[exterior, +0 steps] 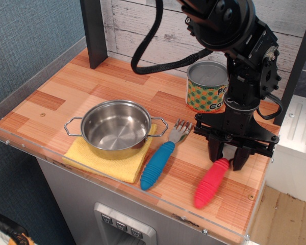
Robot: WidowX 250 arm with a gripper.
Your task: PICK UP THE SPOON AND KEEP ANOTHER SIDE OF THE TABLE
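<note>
The spoon's thick red ribbed handle [210, 184] lies on the wooden table [61, 92] near the front right corner, pointing toward the front edge. Its metal bowl is hidden under the gripper. My gripper [227, 159] points straight down over the handle's upper end, with its black fingers [214, 152] closed in on both sides of it. The spoon rests on the tabletop.
A blue-handled fork [158, 164] lies just left of the spoon. A steel pot [116, 127] sits on a yellow cloth [109, 167] at front centre. A patterned can [206, 87] stands behind the gripper. A dark post [94, 30] stands at back left. A clear acrylic rim [143, 196] edges the table.
</note>
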